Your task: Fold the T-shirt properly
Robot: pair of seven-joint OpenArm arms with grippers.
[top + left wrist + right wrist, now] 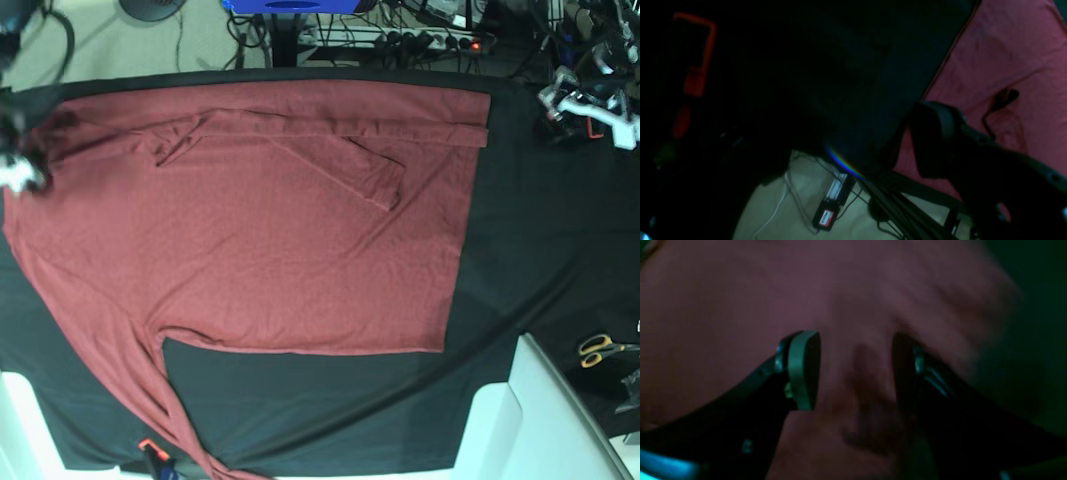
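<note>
T-shirt (260,250), brick-red and long-sleeved, lay spread over most of the black tablecloth (540,250) in the base view. One long edge, toward twelve o'clock, was already turned in as a narrow band, with a sleeve (350,165) laid diagonally across the chest, probably to bring the width down before the next fold. The other sleeve (150,400) trailed off toward seven o'clock, unfolded, so I judged the fold to be at an early stage.

Over the shirt's corner at about nine o'clock, the right gripper (857,370) was a little way above the red cloth. Its wrist view showed both fingers (803,370) parted about halfway, with a soft ridge of fabric between them. The view was too blurred to tell whether they were pinching it.

At about two o'clock, the left gripper (590,105) hung clear of the shirt over the tablecloth, on the move. Its wrist view showed one dark finger (933,133) and nothing held; the jaws looked wide apart.

Orange-handled scissors (603,349) lay at four o'clock, well apart from the shirt.
</note>
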